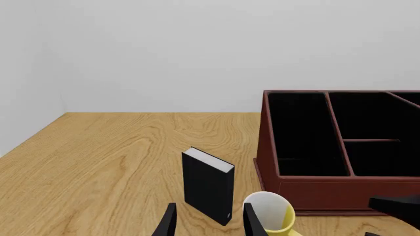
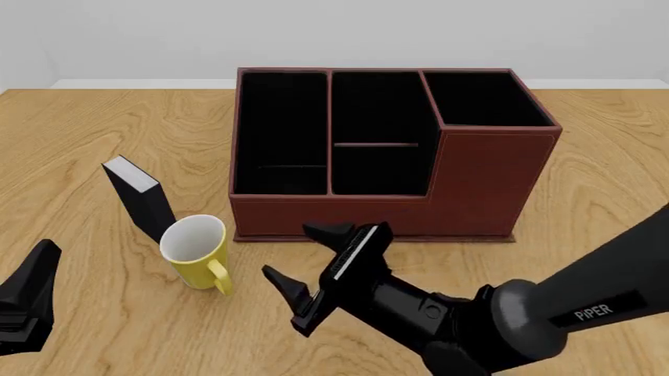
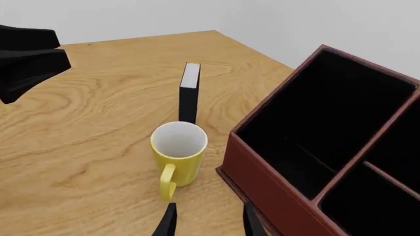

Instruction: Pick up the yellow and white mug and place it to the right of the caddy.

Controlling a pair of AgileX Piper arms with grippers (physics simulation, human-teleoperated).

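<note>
The yellow and white mug (image 2: 197, 253) is standing upright on the wooden bench (image 2: 84, 149), just off the front left corner of the caddy (image 2: 387, 153), at about seven o'clock from it in the front view, with its handle turned toward the near edge. A small black and white box (image 2: 139, 198) is standing on end just beside the mug, at about ten o'clock from it; whether the two are touching cannot be told. The right end effector (image 2: 313, 270) is being held above the bench with its fingers spread wide and nothing between them, at about four o'clock from the mug and in front of the caddy's front wall; in the right wrist view the mug (image 3: 178, 152) is seen just ahead of the fingertips. The left end effector (image 2: 27, 301) is being held low at the near left edge, well apart from the mug at about eight o'clock; its fingers (image 1: 169, 221) are seen parted and empty in the left wrist view.
</note>
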